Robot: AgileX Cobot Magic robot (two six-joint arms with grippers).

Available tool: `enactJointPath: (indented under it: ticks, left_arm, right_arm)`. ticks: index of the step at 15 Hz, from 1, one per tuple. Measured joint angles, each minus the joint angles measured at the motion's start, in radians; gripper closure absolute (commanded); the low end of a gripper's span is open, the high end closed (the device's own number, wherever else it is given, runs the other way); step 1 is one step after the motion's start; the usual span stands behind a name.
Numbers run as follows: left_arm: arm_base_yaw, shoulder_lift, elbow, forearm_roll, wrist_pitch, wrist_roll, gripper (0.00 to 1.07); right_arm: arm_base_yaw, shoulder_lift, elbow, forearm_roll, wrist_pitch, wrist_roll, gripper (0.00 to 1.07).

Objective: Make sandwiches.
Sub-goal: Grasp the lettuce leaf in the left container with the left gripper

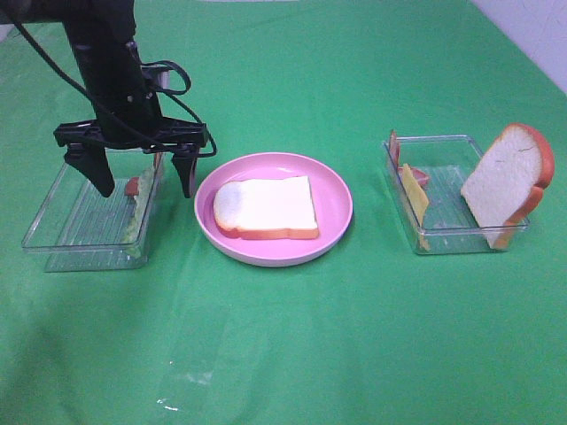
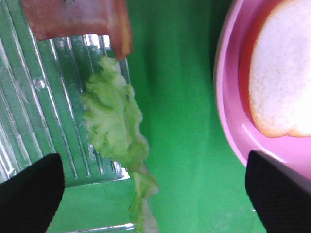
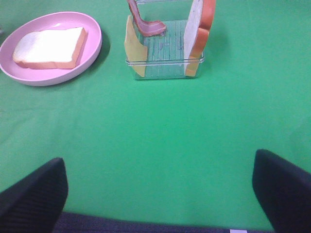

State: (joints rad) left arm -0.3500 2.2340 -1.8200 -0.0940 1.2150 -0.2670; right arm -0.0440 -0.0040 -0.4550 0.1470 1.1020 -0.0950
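on the round pink plate [image 1: 340,209], a smooth, square-cut bread slice [image 1: 266,206]

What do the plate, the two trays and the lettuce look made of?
Pink plate: likely matte plastic; one even colour, faint sheen on the rim.
Left tray and right tray: clear rigid plastic; see-through, ribbed floors, glints.
Lettuce: probably soft rubbery plastic or foam; pale, ruffled, dry-looking. Cannot tell which.
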Motion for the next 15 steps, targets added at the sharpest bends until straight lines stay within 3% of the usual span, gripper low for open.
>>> enactJointPath:
  ticks: [12, 15]
  left_arm:
    - [0.0, 0.0, 0.0, -0.033, -0.05, 0.0, 0.16]
    - [0.0, 0.0, 0.0, -0.039, -0.043, 0.0, 0.26]
  right_arm:
    - [0.0, 0.0, 0.0, 0.0, 0.0, 0.0, 0.09]
    - [0.0, 0.0, 0.0, 0.0, 0.0, 0.0, 0.09]
